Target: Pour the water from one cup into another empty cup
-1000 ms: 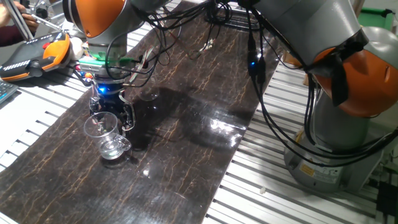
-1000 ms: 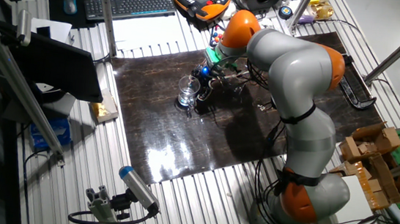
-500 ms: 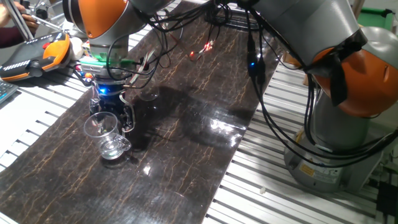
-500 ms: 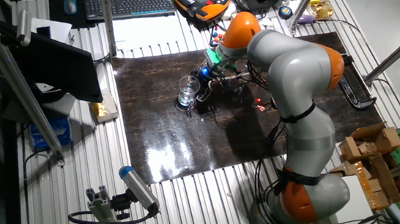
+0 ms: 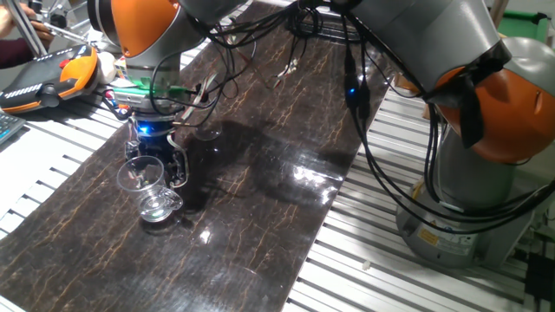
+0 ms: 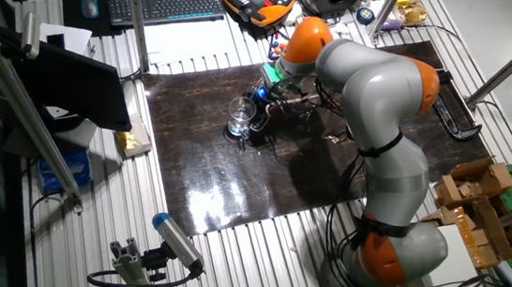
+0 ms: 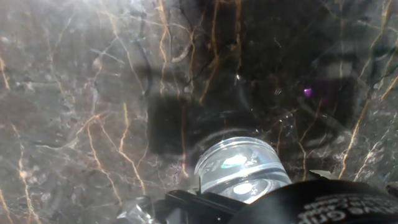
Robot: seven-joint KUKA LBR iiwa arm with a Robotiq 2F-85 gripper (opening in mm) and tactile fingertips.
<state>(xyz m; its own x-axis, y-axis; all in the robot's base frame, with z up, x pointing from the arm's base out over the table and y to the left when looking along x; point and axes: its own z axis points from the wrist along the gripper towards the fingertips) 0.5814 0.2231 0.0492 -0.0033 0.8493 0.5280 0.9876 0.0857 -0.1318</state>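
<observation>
A: In one fixed view the cup [image 5: 146,186] sits at left centre on the bench [image 5: 260,173], jaws [image 5: 156,165] just above and behind.

B: Other fixed view: same, frame's upper middle.

A: Hand view shows a glass [image 7: 241,169] at bottom centre; whether the jaws are spread or pinching, I cannot tell.

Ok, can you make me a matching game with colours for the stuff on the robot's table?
Things:
1. glass cup
2. mat under the cup
3. keyboard
4. little light just above the cup

Colours:
A. black
B. blue
C. see-through
D. dark brown with thin pale veins

Right pairs: 1-C, 2-D, 3-A, 4-B
</observation>
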